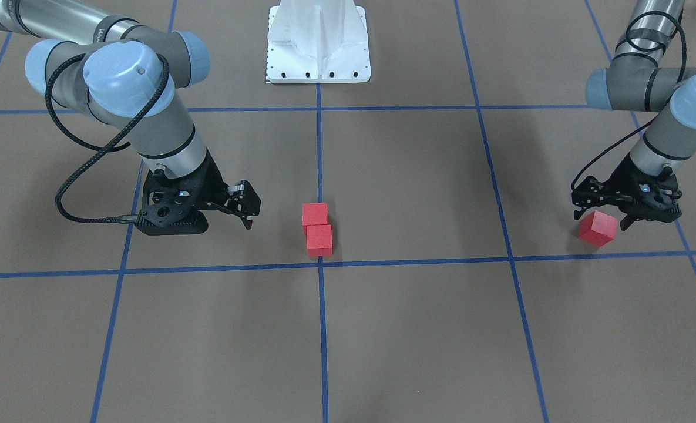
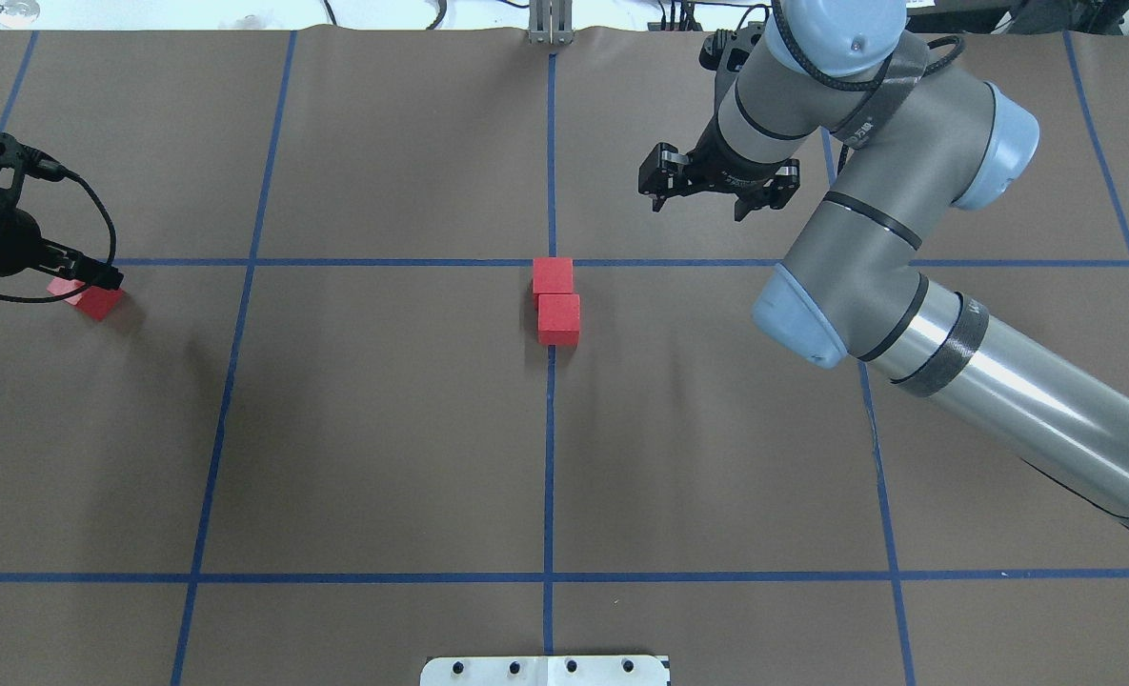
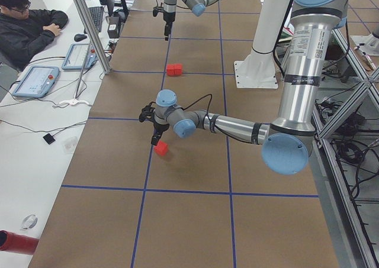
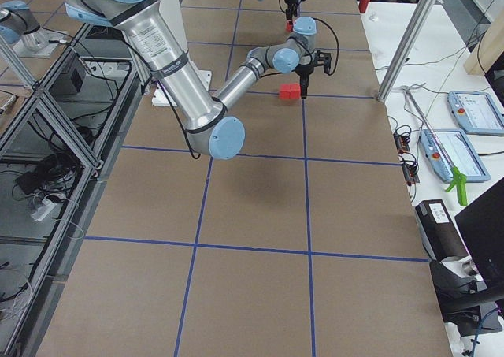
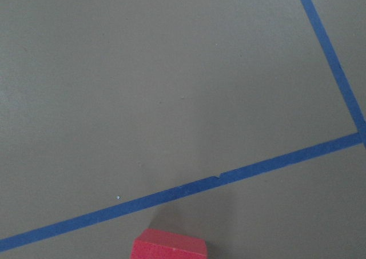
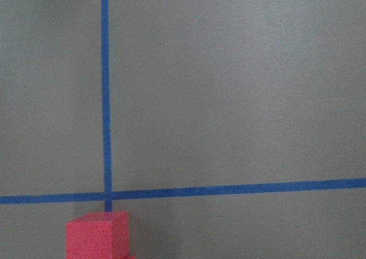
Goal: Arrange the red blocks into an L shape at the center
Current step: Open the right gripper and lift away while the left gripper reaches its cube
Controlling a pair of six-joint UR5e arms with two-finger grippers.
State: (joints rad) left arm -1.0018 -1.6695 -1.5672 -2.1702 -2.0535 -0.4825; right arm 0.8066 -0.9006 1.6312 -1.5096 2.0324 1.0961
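Two red blocks (image 2: 553,275) (image 2: 558,318) lie touching in a short line at the table's centre, on the middle blue line; they also show in the front view (image 1: 315,214) (image 1: 319,239). The third red block (image 2: 97,300) (image 1: 598,228) lies far out on the robot's left. My left gripper (image 1: 599,217) is open above and close beside it, the fingers higher than the block; they do not touch it. My right gripper (image 2: 699,202) is open and empty, raised beyond the centre pair. The right wrist view shows a red block (image 6: 97,235) at its bottom edge.
Blue tape lines divide the brown table into large squares. The white robot base plate (image 1: 318,47) stands at the robot's side of the table. A seated operator (image 3: 29,25) and tablets (image 3: 35,81) are at a side desk beyond the far edge.
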